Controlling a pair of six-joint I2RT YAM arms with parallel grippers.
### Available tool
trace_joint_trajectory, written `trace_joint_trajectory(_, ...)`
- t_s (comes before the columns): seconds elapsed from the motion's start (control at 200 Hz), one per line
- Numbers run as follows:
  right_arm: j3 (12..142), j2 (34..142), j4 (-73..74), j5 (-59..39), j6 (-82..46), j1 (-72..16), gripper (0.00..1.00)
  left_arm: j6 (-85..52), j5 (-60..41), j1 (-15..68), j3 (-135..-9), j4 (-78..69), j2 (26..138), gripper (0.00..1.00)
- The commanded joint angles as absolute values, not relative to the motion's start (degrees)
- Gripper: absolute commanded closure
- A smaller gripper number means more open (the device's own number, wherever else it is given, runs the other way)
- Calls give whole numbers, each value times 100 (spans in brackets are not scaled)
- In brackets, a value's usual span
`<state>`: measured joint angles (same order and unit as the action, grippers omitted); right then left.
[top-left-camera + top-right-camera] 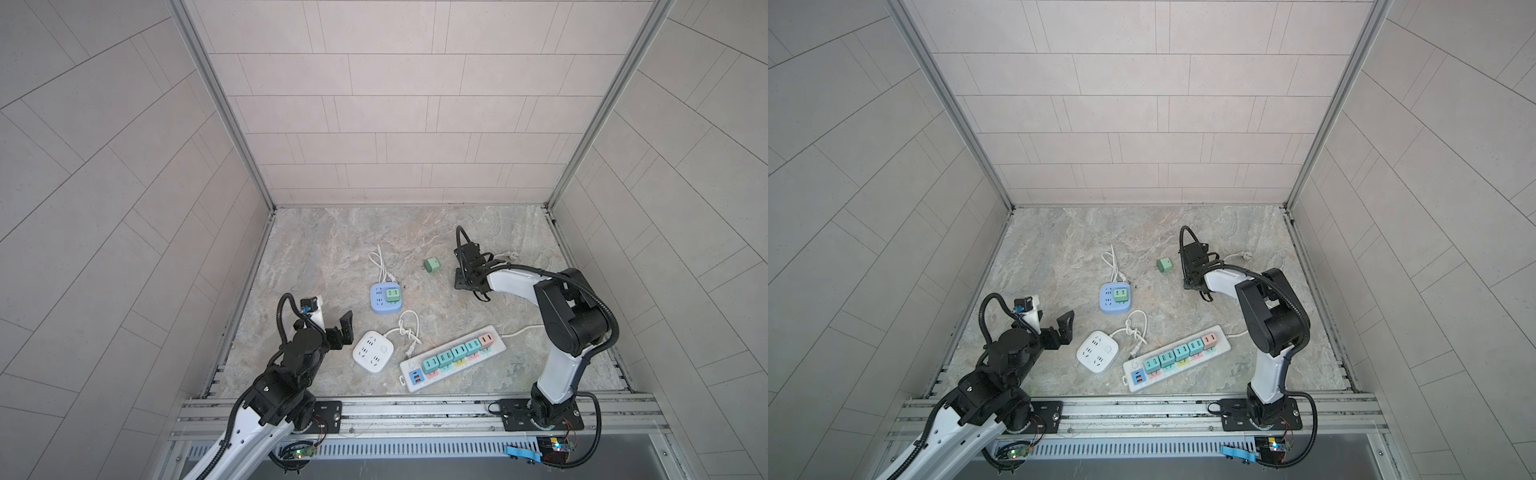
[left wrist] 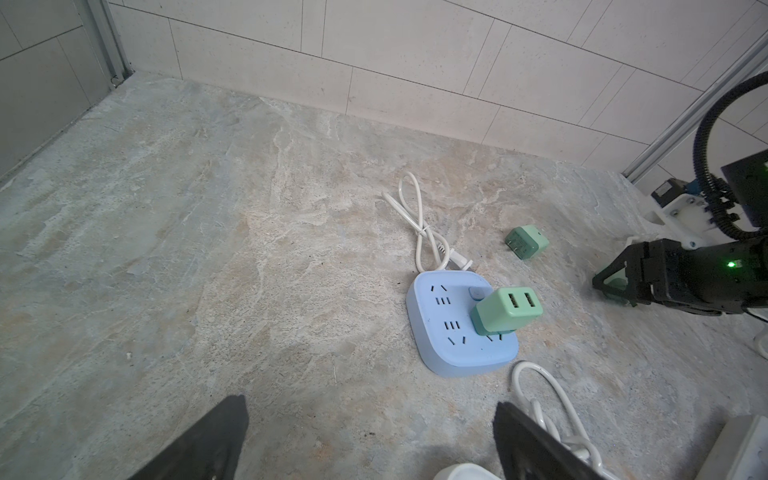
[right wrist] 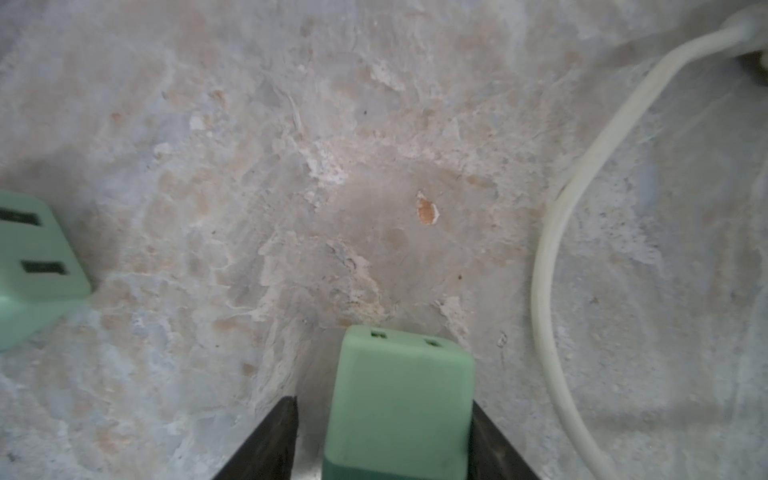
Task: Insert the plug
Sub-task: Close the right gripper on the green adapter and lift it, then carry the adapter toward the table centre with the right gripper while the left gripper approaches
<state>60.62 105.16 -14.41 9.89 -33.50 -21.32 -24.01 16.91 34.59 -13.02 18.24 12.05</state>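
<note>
A green plug (image 3: 403, 395) stands between the fingers of my right gripper (image 3: 382, 403) just above the stone table. One finger touches its side; a narrow gap shows at the other finger (image 3: 274, 436), so the gripper is open around it. In both top views the right gripper (image 1: 464, 281) points down at the back right and hides this plug. A blue socket block (image 1: 380, 305) lies mid-table with a green plug (image 1: 392, 295) inserted in it. My left gripper (image 1: 344, 332) hangs wide open and empty at the front left, beside a white socket block (image 1: 373, 351).
Another green plug (image 1: 432, 264) lies loose on the table (image 1: 316, 257), left of the right gripper. A long white power strip (image 1: 498, 347) holding several plugs lies at the front. White cords (image 1: 409, 328) loop between the blocks, and one cord (image 3: 552, 232) runs beside the held plug.
</note>
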Motion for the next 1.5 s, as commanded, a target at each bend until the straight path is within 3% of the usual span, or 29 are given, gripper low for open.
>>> trace_joint_trajectory(0.0, 6159, 10728, -1678, 1039, -3270, -2144, 43, -2479, 1730, 3459, -1301, 1723, 1143, 0)
trace_joint_trajectory(0.135, 6164, 10771, -1655, 1002, -3243, -2171, 56, -2481, 1733, 3463, -1302, 1723, 1147, 0)
trace_joint_trajectory(0.225, 6113, 10695, -1631, 1013, -3237, -2179, 72, -2479, 1720, 3463, -1299, 1723, 1143, 0)
trace_joint_trajectory(0.315, 6005, 10495, -1558, 1000, -3185, -2219, 80, -2483, 1736, 3462, -1301, 1714, 1147, 0)
trace_joint_trajectory(0.595, 5227, 8868, -1059, 1279, -2689, -2631, 91, -2460, 1636, 3461, -1275, 1649, 1143, 0)
trace_joint_trajectory(0.705, 4799, 7992, -637, 1777, -2198, -3137, 93, -2429, 1532, 3460, -1277, 1579, 1158, 0)
trace_joint_trajectory(0.781, 4598, 7479, -415, 2074, -1828, -3518, 100, -2384, 1415, 3462, -1305, 1468, 1181, 0)
trace_joint_trajectory(0.956, 4207, 6506, 58, 2374, -1322, -4167, 100, -2365, 892, 3461, -1767, 1292, 1308, 0)
trace_joint_trajectory(1.156, 3503, 5750, 1171, 1790, 173, -5034, 100, -2401, -33, 3457, -2645, 1274, 1858, 3)
trace_joint_trajectory(1.291, 2938, 5667, 2004, 1725, 1782, -5843, 100, -2491, -1142, 3463, -3143, 1243, 2501, 7)
trace_joint_trajectory(1.496, 2784, 5894, 2393, 1649, 2449, -5958, 100, -2875, -2594, 3487, -3100, 517, 3068, 17)
